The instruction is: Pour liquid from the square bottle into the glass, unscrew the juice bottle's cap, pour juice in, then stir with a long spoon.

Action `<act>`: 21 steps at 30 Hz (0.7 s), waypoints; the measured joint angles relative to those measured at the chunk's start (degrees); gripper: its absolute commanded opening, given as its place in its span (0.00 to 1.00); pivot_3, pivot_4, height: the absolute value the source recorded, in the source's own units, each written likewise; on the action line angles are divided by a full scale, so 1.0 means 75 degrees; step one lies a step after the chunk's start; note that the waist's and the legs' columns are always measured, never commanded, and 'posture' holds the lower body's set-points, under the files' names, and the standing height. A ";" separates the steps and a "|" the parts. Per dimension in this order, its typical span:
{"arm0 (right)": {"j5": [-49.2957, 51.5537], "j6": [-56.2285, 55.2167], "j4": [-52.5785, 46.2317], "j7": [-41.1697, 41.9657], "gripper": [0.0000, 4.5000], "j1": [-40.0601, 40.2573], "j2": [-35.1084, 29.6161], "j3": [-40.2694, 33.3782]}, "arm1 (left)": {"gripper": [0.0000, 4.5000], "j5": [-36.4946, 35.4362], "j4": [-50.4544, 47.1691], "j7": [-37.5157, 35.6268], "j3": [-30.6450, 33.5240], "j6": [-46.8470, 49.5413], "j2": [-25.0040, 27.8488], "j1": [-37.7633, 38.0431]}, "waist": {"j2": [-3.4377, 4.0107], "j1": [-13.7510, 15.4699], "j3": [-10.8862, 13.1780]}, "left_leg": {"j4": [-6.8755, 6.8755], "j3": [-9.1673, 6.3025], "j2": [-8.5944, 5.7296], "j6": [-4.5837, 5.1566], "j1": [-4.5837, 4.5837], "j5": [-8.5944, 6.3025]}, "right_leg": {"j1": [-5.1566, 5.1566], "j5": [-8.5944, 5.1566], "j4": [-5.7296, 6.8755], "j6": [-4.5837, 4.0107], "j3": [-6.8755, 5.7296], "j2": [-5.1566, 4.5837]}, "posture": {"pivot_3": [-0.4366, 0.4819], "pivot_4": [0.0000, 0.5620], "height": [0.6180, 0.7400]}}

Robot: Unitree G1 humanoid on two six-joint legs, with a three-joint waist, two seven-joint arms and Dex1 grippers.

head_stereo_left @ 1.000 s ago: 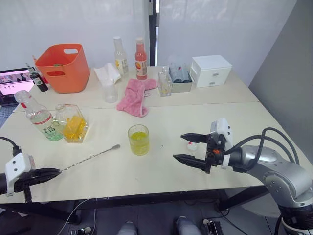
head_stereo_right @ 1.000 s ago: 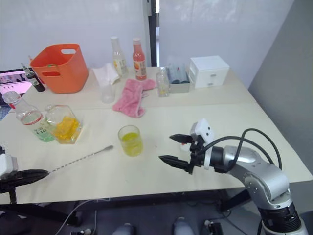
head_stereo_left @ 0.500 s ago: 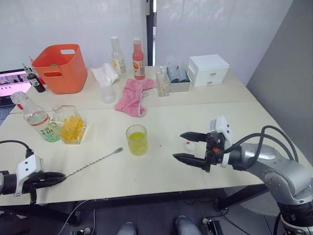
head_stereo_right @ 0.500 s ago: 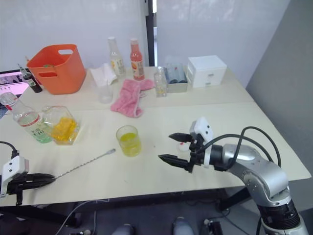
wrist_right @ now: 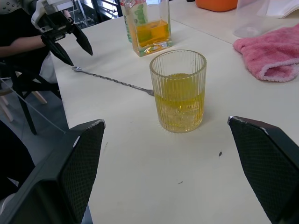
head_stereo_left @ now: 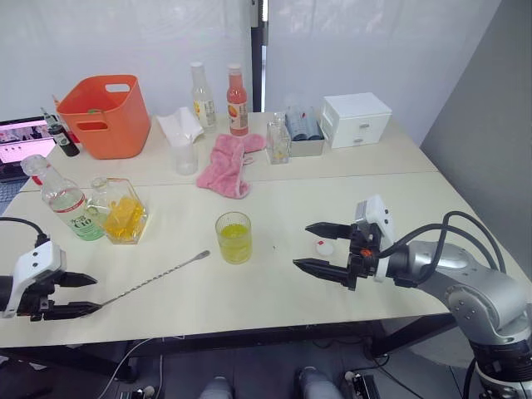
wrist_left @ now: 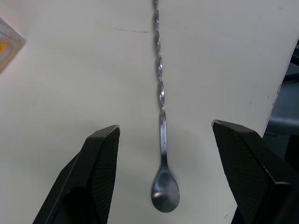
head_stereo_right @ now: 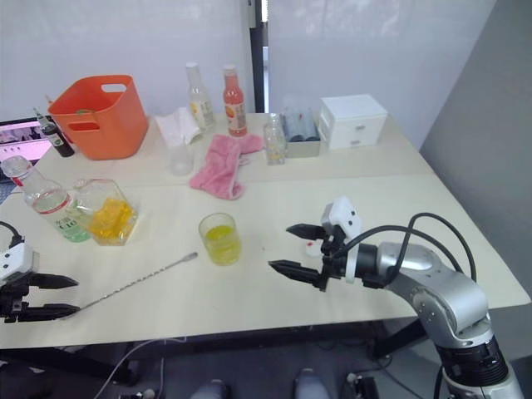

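Note:
The ribbed glass [head_stereo_left: 234, 238] holds yellow liquid at mid-table. The long spoon [head_stereo_left: 155, 278] lies flat on the table, running from beside the glass toward the front left. Its small bowl end [wrist_left: 164, 196] rests between the fingers of my open left gripper [head_stereo_left: 97, 294], touching neither finger. My right gripper [head_stereo_left: 301, 246] is open to the right of the glass, and the white cap [head_stereo_left: 323, 247] lies on the table just behind it. At the left, the square bottle [head_stereo_left: 123, 213] of orange-yellow liquid stands beside the juice bottle [head_stereo_left: 66, 199].
An orange basket [head_stereo_left: 106, 112], a plain clear cup [head_stereo_left: 186, 155], a pink cloth [head_stereo_left: 226, 163], two bottles [head_stereo_left: 238, 100], a small jar [head_stereo_left: 279, 143] and a white drawer box [head_stereo_left: 357, 119] line the back. A laptop [head_stereo_left: 21, 141] sits at the far left.
My left gripper has opened and let go of the spoon's end, which now lies on the table between its fingers. The right arm has not moved.

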 measured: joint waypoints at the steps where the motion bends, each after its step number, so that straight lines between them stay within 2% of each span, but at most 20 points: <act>1: -0.0002 0.0000 0.0000 -0.0015 1.00 0.0000 0.0013 0.0003 | 0.74 0.0070 -0.0108 0.0080 -0.0079 0.0021 -0.0005 0.0042 | 0.0000 0.0000 0.0000 | 0.0000 0.0000 0.0000 0.0000 0.0000 0.0000 | 0.0000 0.0000 0.0000 0.0000 0.0000 0.0000 | 0.48 0.27 0.99; 5: 0.0000 0.0012 -0.0011 -0.0062 1.00 0.0001 0.0037 0.0003 | 0.74 0.0389 -0.0231 0.0517 -0.0321 -0.0002 -0.0079 0.0081 | 0.0000 0.0000 0.0000 | -0.0001 0.0000 0.0000 0.0000 0.0001 0.0000 | -0.0001 0.0000 0.0001 -0.0001 0.0000 0.0001 | 0.48 0.27 0.99; 8: 0.0003 0.0023 -0.0031 -0.0108 1.00 0.0009 0.0033 -0.0005 | 0.57 0.0626 -0.0214 0.0807 -0.0482 -0.0046 -0.0168 0.0003 | 0.0000 0.0003 0.0000 | 0.0000 0.0000 0.0000 0.0000 0.0001 0.0000 | 0.0000 0.0000 0.0002 0.0000 0.0000 0.0001 | 0.48 0.27 0.99; 14: 0.0013 0.0035 -0.0141 -0.0127 1.00 0.0102 0.0011 -0.0018 | 0.12 0.0764 -0.0206 0.0880 -0.0610 -0.0042 -0.0183 -0.0162 | 0.0000 0.0006 0.0000 | 0.0000 0.0001 -0.0001 0.0000 0.0001 0.0000 | 0.0001 0.0000 0.0002 0.0000 0.0001 0.0000 | 0.48 0.27 0.99; 16: 0.0013 0.0041 -0.0150 -0.0135 1.00 0.0164 -0.0002 -0.0018 | 0.01 0.0766 -0.0212 0.0863 -0.0615 -0.0046 -0.0204 -0.0165 | 0.0001 0.0006 0.0000 | 0.0000 0.0001 -0.0002 0.0000 0.0002 0.0000 | 0.0001 0.0000 0.0002 0.0000 0.0001 -0.0001 | 0.48 0.27 0.99; 21: 0.0014 0.0042 -0.0172 -0.0185 1.00 0.0172 -0.0018 -0.0029 | 0.01 0.0648 -0.0161 0.0654 -0.0613 -0.0029 -0.0361 -0.0277 | 0.0006 0.0011 0.0000 | 0.0001 0.0003 -0.0002 0.0000 0.0006 0.0000 | 0.0003 0.0000 0.0005 0.0000 0.0001 -0.0001 | 0.48 0.27 0.99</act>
